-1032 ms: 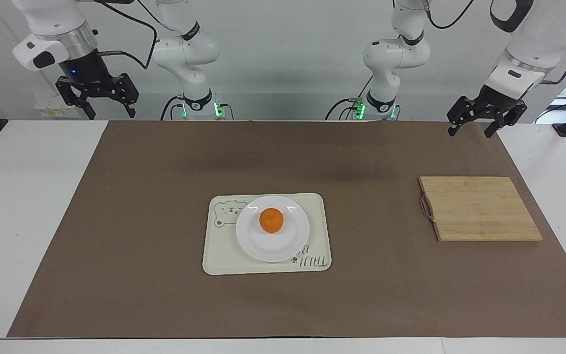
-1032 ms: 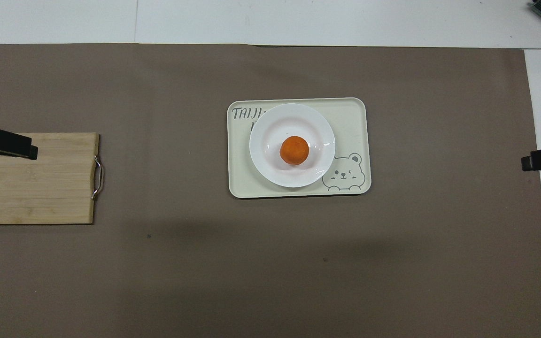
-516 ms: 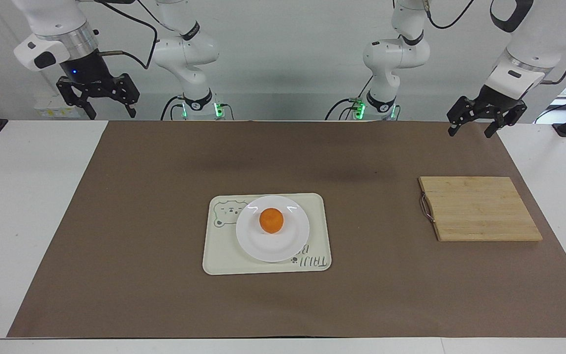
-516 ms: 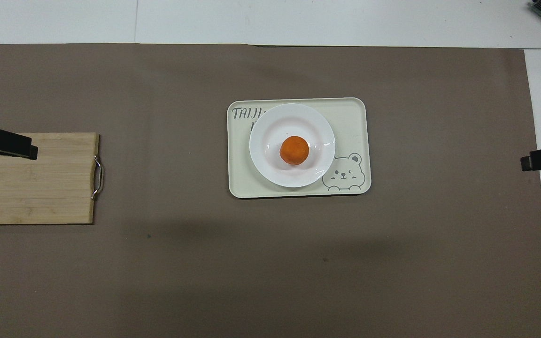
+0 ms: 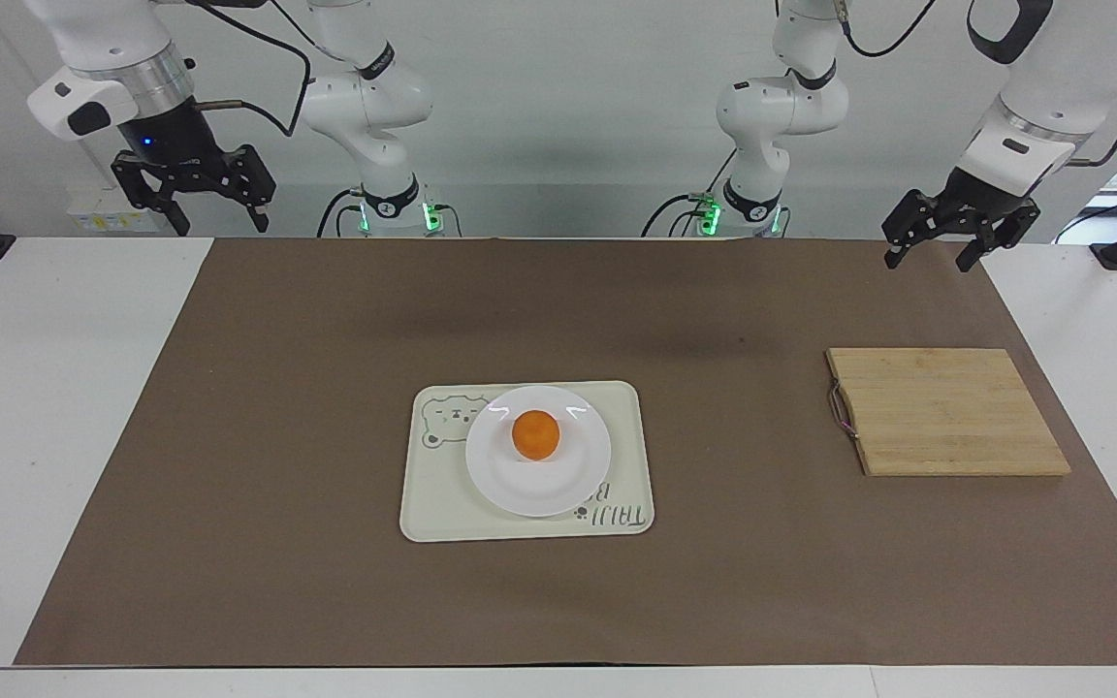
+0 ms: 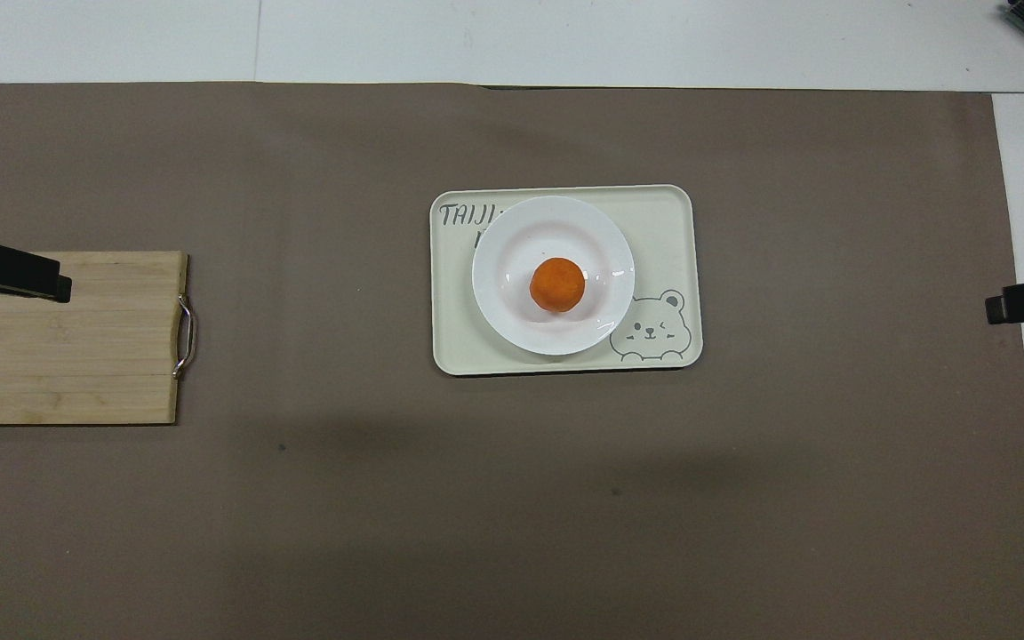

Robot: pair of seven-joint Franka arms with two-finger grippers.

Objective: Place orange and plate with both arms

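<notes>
Both arms waited, raised at the robots' edge of the mat (image 5: 229, 601): right gripper (image 5: 194, 199) and left gripper (image 5: 946, 237), fingers apart, holding nothing. Farther out, a board (image 5: 946, 412) lay toward the left arm's end. Orange (image 5: 535, 433) sat on the plate (image 5: 520, 490), plate on the tray (image 5: 428, 509), mid-table. Judged: placement looks complete or not begun; any next move would need a descent onto the orange or the plate rim.

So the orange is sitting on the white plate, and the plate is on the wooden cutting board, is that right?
Not quite. The orange does sit on the white plate, but the plate rests on the cream tray with the bear drawing, not on the wooden cutting board. The facing view shows the board bare, apart from the tray toward the left arm's end of the table.
</notes>
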